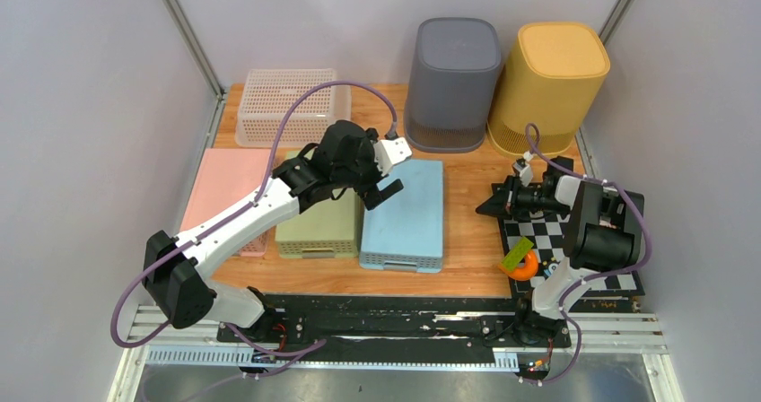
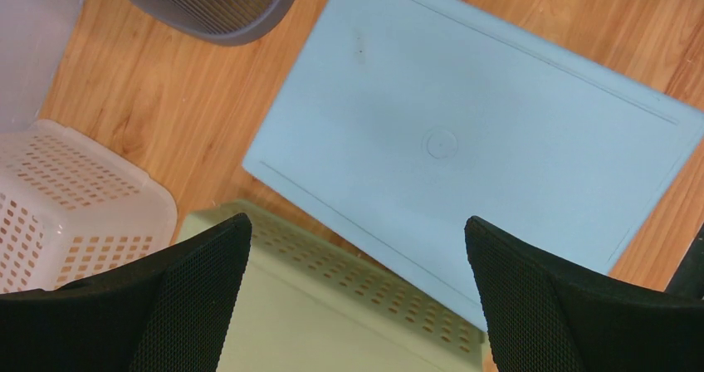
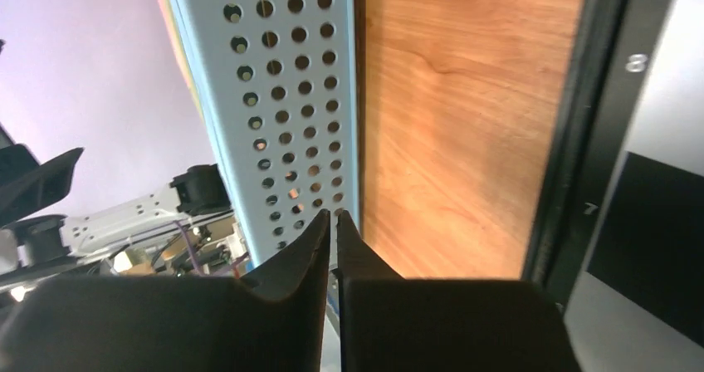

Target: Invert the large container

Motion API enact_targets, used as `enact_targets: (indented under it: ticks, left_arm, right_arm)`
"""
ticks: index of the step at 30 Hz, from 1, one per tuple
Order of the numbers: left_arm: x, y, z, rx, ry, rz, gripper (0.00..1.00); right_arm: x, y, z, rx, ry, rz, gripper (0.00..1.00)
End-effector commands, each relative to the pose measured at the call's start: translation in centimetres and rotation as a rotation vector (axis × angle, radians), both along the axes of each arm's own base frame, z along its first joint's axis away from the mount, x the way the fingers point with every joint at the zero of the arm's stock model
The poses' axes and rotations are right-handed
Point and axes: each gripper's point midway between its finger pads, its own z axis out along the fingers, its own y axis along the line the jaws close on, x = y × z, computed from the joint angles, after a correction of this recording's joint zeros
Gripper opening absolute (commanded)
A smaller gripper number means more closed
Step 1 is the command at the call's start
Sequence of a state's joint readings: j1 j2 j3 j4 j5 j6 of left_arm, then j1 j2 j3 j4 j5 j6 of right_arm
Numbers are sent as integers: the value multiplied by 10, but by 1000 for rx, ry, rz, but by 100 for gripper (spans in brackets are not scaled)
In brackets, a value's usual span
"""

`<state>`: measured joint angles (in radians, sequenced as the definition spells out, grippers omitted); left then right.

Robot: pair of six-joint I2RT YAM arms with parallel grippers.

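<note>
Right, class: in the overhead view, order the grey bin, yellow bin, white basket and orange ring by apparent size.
1. yellow bin.
2. grey bin.
3. white basket.
4. orange ring.

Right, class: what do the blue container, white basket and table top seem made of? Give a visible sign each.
Blue container: likely moulded plastic, matt; even colour, round mould mark in the middle, rows of holes in its side. White basket: plastic, slightly translucent; thin square-grid walls. Table top: wood or wood-look laminate, satin; grain lines, but which is unclear.
</note>
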<state>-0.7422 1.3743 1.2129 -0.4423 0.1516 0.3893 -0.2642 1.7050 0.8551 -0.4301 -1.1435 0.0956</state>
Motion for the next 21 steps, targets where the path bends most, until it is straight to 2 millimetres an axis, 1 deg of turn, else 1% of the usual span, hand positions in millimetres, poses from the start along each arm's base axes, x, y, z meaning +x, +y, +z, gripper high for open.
enact_targets:
  ticks: [1, 3, 5, 7, 9, 12, 14, 15, 17, 19, 21]
  left_arm:
    - [1, -10, -16, 34, 4, -16, 100]
    - [5, -10, -21, 67, 0, -6, 100]
    - [8, -11, -20, 73, -3, 4, 100]
    - [8, -11, -18, 71, -8, 2, 100]
    - [9, -10, -15, 76, -18, 4, 100]
    - [9, -3, -16, 117, -38, -3, 100]
    - [6, 2, -22, 164, -46, -43, 100]
    - [-1, 6, -30, 200, -30, -78, 100]
    - [-14, 11, -44, 257, 7, -158, 100]
    - [-23, 18, -59, 315, 32, -195, 100]
    - [-32, 25, -70, 357, 51, -230, 100]
  right_arm:
    - [2, -9, -18, -93, 5, -25, 7]
    - [3, -9, -16, -102, -10, -26, 7]
    - [5, -12, -8, -118, -41, -31, 8]
    - [9, -13, 6, -138, -104, -27, 11]
    - [14, -14, 27, -181, -207, -16, 16]
    - [12, -11, 49, -266, -349, 35, 25]
    - [8, -3, 59, -303, -440, 83, 31]
    - [6, 1, 63, -325, -483, 111, 36]
    - [1, 11, 68, -365, -556, 166, 41]
    - [-2, 17, 73, -388, -608, 194, 46]
    - [-3, 23, 80, -388, -643, 212, 49]
